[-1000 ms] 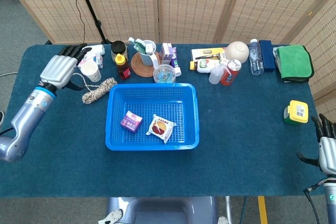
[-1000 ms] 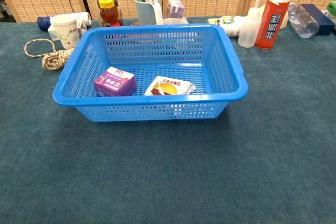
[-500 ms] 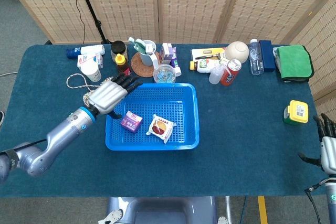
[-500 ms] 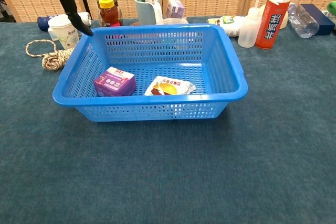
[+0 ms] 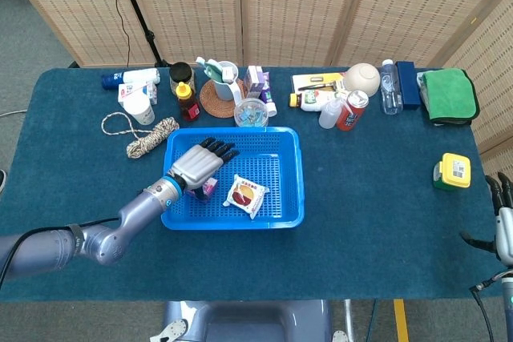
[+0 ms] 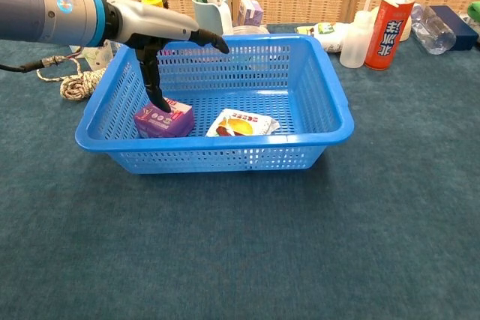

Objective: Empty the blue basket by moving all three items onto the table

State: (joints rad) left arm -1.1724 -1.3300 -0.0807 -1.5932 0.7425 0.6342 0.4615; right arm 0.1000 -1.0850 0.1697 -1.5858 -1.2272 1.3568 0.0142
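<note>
Purple box [image 6: 163, 118], snack packet [image 6: 241, 124] in blue basket [image 6: 330, 103]

Left hand [image 5: 198, 164] extended forward on an outstretched arm, fingers [image 6: 196, 36] straight and apart, thumb [image 6: 154, 84] pointing down. Right hand [image 5: 504, 226] low at its side, fingers up, apart, holding nothing.

Left hand [image 5: 199, 164] covers most of purple box [image 5: 205, 191] in head view; only lower corner shows. Print on box [image 6: 163, 118] and snack packet [image 6: 241, 124] too small to read. Right hand [image 5: 503, 222] cut off by frame edge at 4 o'clock, grasp unclear; absent from chest view. Left forearm runs off chest view at 10 o'clock. Green cloth partly cut at 2 o'clock.
</note>
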